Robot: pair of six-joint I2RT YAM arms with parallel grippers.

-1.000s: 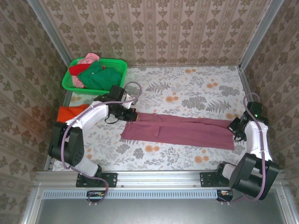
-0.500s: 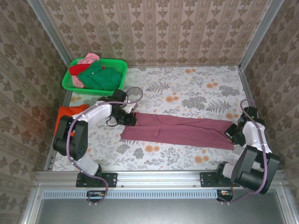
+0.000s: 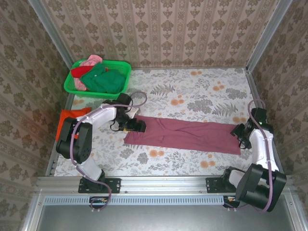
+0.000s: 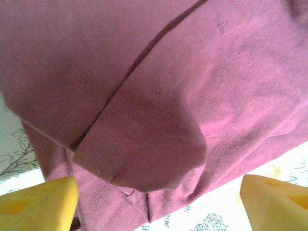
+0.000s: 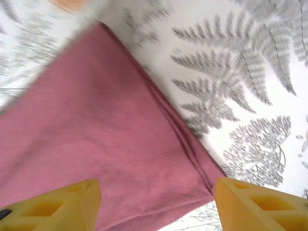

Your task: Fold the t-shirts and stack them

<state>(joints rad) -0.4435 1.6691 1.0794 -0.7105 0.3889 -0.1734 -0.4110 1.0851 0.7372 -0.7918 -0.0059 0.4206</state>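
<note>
A flower-patterned table [image 3: 192, 91] seen from above, with two robot arms mounted at its near edge. Across the middle lies the maroon t-shirt [image 3: 187, 134], folded lengthwise into a long, narrow strip that runs from left to right. At the far left corner stands a green basket [image 3: 72, 89] heaped with green, red and pink shirts. Near the table's left edge lies an orange-red t-shirt [image 3: 72, 116], apparently folded.

The left gripper [image 3: 137, 126] hangs over the strip's left end, and the right gripper [image 3: 240, 133] over its right end. In each wrist view the yellow fingers stand wide apart, with cloth below them and nothing held.

The strip probably needs folding end over end next. The left wrist view shows a loose flap with a stitched hem [image 4: 144, 149], rumpled at the tip. It should be smoothed or caught together with the layers beneath it, or the fold will likely bunch. The right wrist view shows the strip's corner [image 5: 202, 178] with several stacked edges. A good grasp there would pinch every layer and lift low, so the strip stays aligned.
</note>
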